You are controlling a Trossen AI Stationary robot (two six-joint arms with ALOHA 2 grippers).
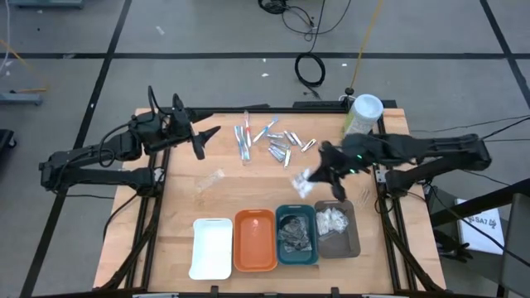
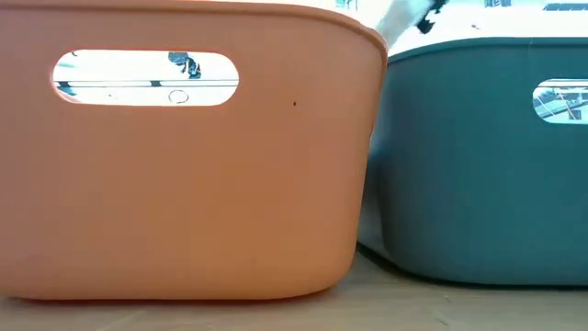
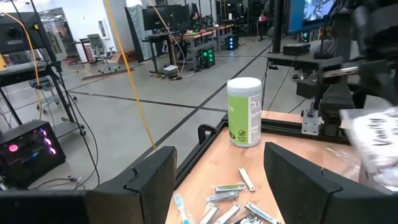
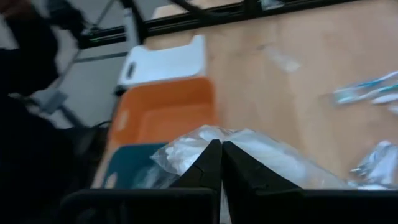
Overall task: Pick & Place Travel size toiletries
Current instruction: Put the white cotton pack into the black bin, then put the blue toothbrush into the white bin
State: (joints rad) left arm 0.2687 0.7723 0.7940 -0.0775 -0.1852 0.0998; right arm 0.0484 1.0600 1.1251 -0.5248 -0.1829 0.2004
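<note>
Slim red/blue sticks and silvery metal pieces [image 1: 273, 141] lie in a pile on the far middle of the table; they also show in the left wrist view [image 3: 230, 194]. One clear-wrapped item [image 1: 211, 180] lies alone, left of centre. My right gripper [image 1: 313, 177] is above the table, just beyond the teal tray [image 1: 296, 234], and is shut on a clear-wrapped packet of white pads [image 1: 301, 180]. My left gripper [image 1: 203, 139] is open and waits left of the pile, holding nothing. Dark bundles lie in the teal tray and white pads in the grey tray [image 1: 337, 228]. My right gripper pinches the white pad packet between its two shut fingers [image 4: 208, 163], on the clear wrap at its top [image 4: 205, 135]. The fingers slant down from the table's right side. The packet is lifted clear of the table and bulges out on both sides of the fingertips.
The white [image 1: 211, 248], orange [image 1: 255, 240], teal and grey trays stand in a row along the near edge. A tall pale-green canister with a white lid [image 1: 363, 114] stands at the far right corner. In the low view the orange [image 2: 184, 184] and teal [image 2: 487, 165] tray walls block most of the picture.
</note>
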